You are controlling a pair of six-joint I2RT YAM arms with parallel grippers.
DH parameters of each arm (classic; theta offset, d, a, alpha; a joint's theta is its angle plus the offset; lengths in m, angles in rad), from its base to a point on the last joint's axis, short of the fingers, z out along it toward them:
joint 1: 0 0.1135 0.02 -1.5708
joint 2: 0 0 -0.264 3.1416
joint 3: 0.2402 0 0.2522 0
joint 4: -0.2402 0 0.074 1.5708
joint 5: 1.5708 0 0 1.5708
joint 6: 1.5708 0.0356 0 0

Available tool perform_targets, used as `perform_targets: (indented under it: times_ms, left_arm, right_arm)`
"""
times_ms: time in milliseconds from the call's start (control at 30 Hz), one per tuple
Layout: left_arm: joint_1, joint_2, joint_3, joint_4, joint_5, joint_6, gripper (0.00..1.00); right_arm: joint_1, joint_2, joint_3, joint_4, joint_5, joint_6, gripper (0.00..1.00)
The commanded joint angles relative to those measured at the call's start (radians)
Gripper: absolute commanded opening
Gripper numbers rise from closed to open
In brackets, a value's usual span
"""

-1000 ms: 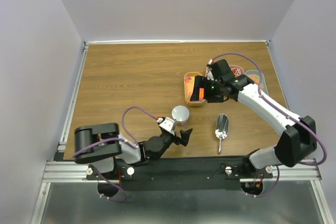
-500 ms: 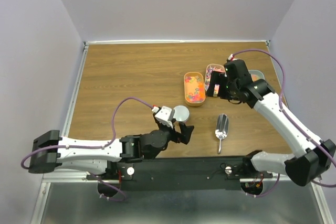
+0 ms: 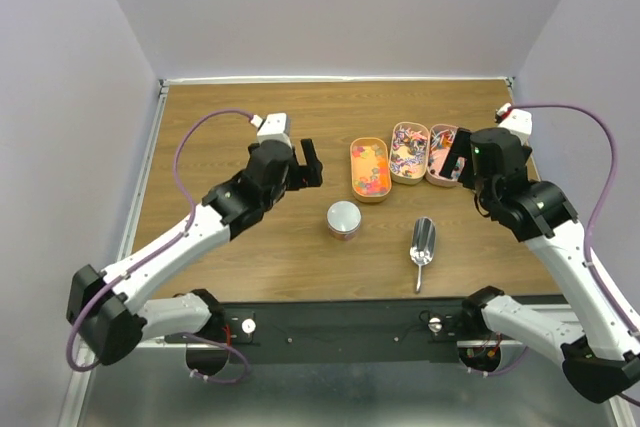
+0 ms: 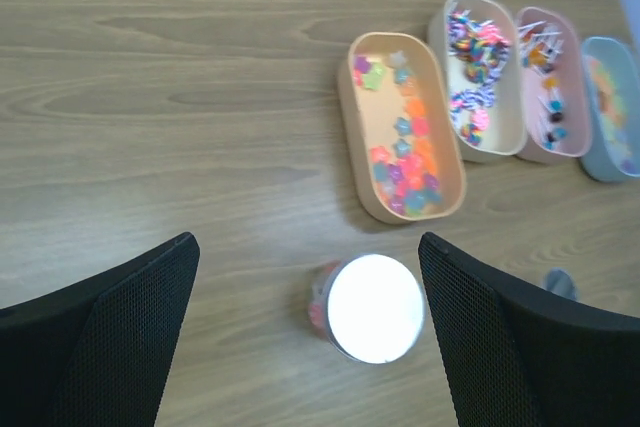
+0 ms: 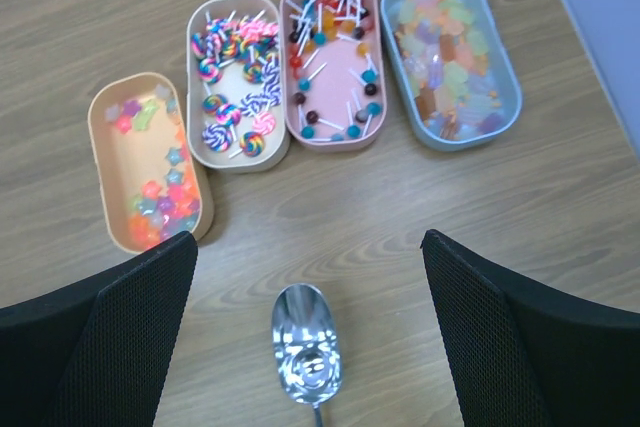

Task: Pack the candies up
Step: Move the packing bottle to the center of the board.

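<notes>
Now both arms stand raised and drawn back from the lidded jar [image 3: 344,218], where a second ago the left hand [image 3: 306,164] lay low at the near edge just beside it and the right hand [image 3: 459,155] hovered over the orange tray [image 3: 369,169]. The left hand hangs up and to the left of the jar, its fingers spread apart and holding nothing; the right hand hangs well to the right of the jar, also spread wide and empty. On the surface [image 3: 250,127] the jar stands upright with its lid on, coloured candy showing faintly through its side in the left wrist view. Just behind the jar lie four trays in a row, from orange to the blue tray [image 5: 450,55], all with candy in them. To the jar's right lies the metal scoop [image 3: 422,244], apart from everything. With the jar closed and both hands clear, packing looks finished, though the same scene would fit a jar awaiting opening.
</notes>
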Motion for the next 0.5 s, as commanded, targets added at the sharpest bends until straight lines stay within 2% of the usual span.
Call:
perform_targets:
  times_ms: [0, 67, 200, 400, 467]
  left_arm:
    - [0.081, 0.13, 0.159, -0.183, 0.236, 0.142, 0.99]
    - [0.076, 0.168, 0.202, -0.254, 0.291, 0.167, 0.99]
    - [0.023, 0.262, 0.319, -0.366, 0.279, 0.2, 0.99]
    - [-0.05, 0.412, 0.413, -0.427, 0.28, 0.226, 0.99]
    - [-0.071, 0.479, 0.459, -0.45, 0.241, 0.24, 0.99]
  right_arm:
    - [-0.005, -0.041, 0.02, -0.028, 0.121, -0.025, 1.0]
    - [-0.005, -0.053, 0.012, -0.026, 0.115, -0.022, 1.0]
    - [-0.005, -0.075, -0.01, -0.029, 0.089, -0.006, 1.0]
    - [-0.005, -0.073, -0.026, -0.031, 0.063, 0.009, 1.0]
    - [-0.005, -0.072, -0.028, -0.031, 0.06, 0.012, 1.0]
